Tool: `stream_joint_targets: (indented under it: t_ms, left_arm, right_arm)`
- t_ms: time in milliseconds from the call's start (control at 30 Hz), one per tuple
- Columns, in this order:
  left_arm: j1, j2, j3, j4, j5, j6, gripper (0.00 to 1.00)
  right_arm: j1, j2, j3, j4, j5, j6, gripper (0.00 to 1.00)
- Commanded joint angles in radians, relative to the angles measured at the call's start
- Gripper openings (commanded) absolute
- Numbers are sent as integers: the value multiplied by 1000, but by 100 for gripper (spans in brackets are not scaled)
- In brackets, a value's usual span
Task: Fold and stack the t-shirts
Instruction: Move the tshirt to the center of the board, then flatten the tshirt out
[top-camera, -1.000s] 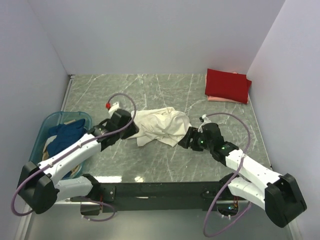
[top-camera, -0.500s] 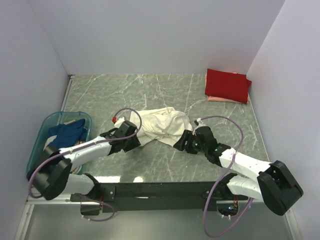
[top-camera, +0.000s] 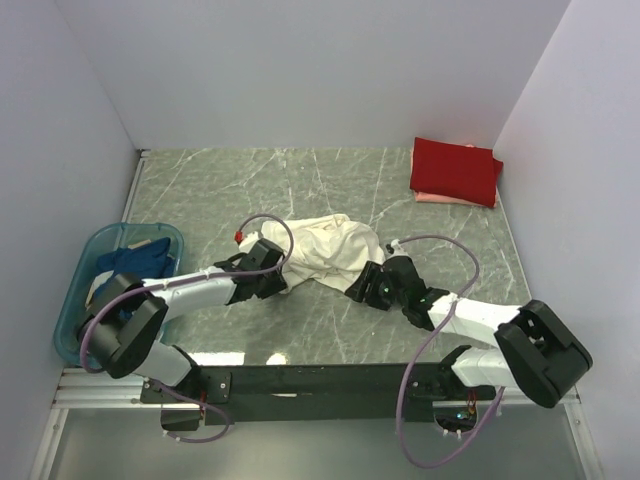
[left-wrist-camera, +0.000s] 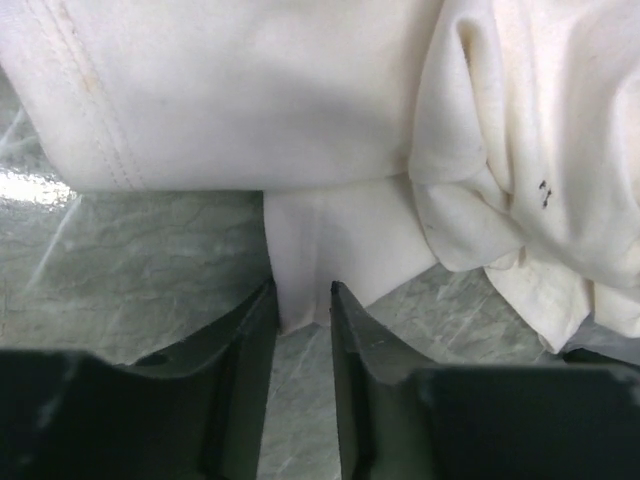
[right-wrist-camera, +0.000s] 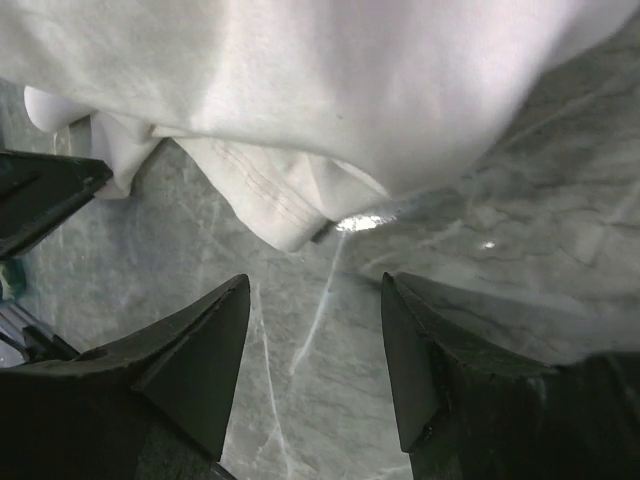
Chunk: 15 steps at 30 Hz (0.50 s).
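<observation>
A crumpled cream-white t-shirt (top-camera: 325, 250) lies mid-table. My left gripper (top-camera: 280, 283) is at its near left edge. In the left wrist view a small corner flap of the shirt (left-wrist-camera: 340, 230) reaches down between my left gripper's (left-wrist-camera: 302, 300) fingertips; the jaws stand narrowly apart, open. My right gripper (top-camera: 358, 285) sits at the shirt's near right edge. In the right wrist view my right gripper (right-wrist-camera: 315, 282) is wide open over bare marble, the stitched hem (right-wrist-camera: 280, 210) just ahead of it. A folded red t-shirt (top-camera: 455, 168) rests on a pale pink one (top-camera: 440, 198) at the back right.
A teal plastic basket (top-camera: 75, 300) stands at the near left edge, holding a dark blue t-shirt (top-camera: 135, 265). White walls close in the table on three sides. The left gripper's dark finger (right-wrist-camera: 40, 200) shows at the left of the right wrist view.
Both arms have reached lower and closer to the cream shirt's near edge. Both pairs of jaws have narrowed somewhat. The shirt has barely shifted.
</observation>
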Motion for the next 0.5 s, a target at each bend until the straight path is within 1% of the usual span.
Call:
stream_joint_targets:
  t_ms: [0, 100, 133, 167, 267, 400, 467]
  left_arm:
    - [-10, 30, 25, 1, 1, 1, 33]
    - [-10, 24, 39, -16, -7, 8, 19]
    - [-10, 18, 43, -28, -8, 9, 17]
    - [-10, 6, 45, -36, -11, 12, 11]
    - [-10, -26, 52, -57, -11, 15, 1]
    - [-10, -82, 54, -80, -5, 23, 1]
    - [-10, -122, 54, -95, -2, 29, 1]
  right_arm:
    - [26, 44, 36, 62, 50, 23, 61]
    - [40, 79, 54, 65, 71, 34, 61]
    - [41, 85, 59, 67, 74, 40, 61]
    - [48, 99, 67, 73, 81, 41, 61]
    - [60, 128, 88, 64, 111, 49, 60]
    - [66, 163, 101, 76, 130, 66, 59]
    - [69, 191, 114, 79, 136, 68, 56]
